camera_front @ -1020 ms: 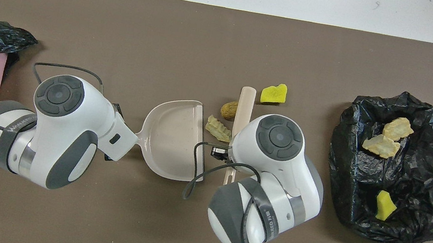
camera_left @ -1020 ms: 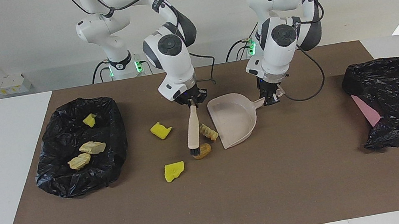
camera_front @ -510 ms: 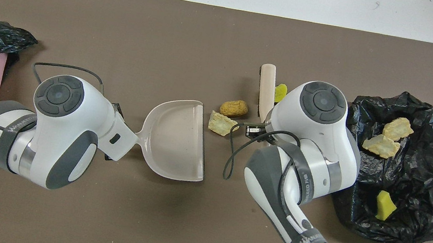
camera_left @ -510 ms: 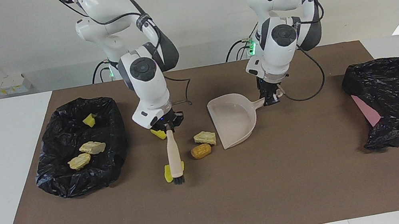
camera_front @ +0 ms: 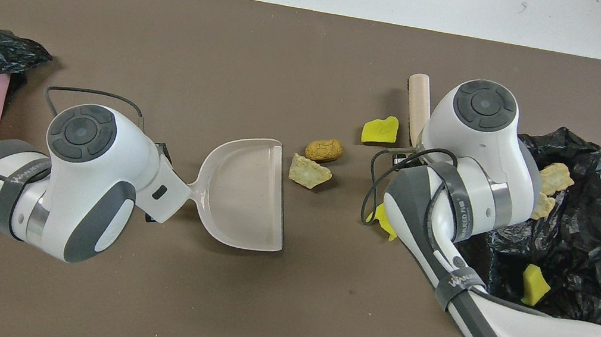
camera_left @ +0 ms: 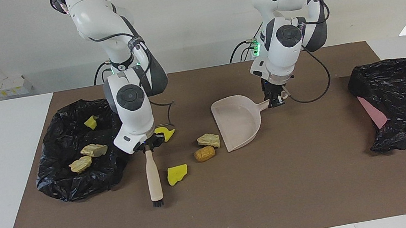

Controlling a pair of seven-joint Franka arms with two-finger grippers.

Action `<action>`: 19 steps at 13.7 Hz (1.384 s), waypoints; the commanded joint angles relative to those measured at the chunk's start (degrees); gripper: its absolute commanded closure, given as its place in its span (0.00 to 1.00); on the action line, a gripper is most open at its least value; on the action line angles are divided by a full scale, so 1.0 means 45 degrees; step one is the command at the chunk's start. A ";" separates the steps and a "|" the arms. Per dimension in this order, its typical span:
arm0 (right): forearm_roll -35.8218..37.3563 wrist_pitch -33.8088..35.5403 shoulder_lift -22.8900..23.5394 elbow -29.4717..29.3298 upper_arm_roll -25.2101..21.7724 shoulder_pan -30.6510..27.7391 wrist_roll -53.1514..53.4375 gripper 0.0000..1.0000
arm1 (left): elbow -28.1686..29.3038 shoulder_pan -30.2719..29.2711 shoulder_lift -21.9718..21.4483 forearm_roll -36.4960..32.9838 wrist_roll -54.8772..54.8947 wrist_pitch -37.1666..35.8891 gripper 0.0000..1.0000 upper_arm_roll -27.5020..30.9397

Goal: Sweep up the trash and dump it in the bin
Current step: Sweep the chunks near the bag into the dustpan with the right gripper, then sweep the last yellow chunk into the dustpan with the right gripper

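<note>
On brown table mat (camera_left: 323, 193), black-lined bin (camera_left: 74, 181) set at right arm's end, three scraps inside. Beige plastic dustpan (camera_left: 239, 122) held flat on mat by left gripper (camera_left: 276, 101), clamped on its handle, open mouth turned toward trash. Beige black-bristled brush (camera_left: 153, 178) gripped at handle top by right gripper (camera_left: 147, 148), long axis running away from robots, bristles down on mat. Yellow sponge chunk (camera_left: 176, 174) just beside brush; tan lump (camera_left: 208, 140) and orange-brown lump (camera_left: 204, 154) near dustpan mouth.
</note>
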State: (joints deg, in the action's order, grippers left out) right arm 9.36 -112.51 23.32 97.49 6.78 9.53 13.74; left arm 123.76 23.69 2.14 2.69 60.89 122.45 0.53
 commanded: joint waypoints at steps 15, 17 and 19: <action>-0.4795 0.1503 -0.0652 0.0349 0.0252 0.4269 0.3212 1.00 | 0.0310 0.0224 -0.0203 -0.0129 -0.0230 0.0464 1.00 0.0156; -0.4833 0.1915 -0.0710 0.0172 0.0562 0.4290 0.3722 1.00 | 0.0310 0.0224 -0.0203 -0.0129 -0.0211 0.0464 1.00 0.0156; -0.5067 0.2071 -0.1079 0.0191 0.0740 0.4289 0.4112 1.00 | 0.0330 0.0224 -0.0203 -0.0129 -0.0211 0.0483 1.00 0.0156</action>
State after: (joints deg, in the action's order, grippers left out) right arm -11.41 -104.65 20.68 97.86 9.21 29.51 30.34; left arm 123.83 23.70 2.15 2.64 60.89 122.87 0.54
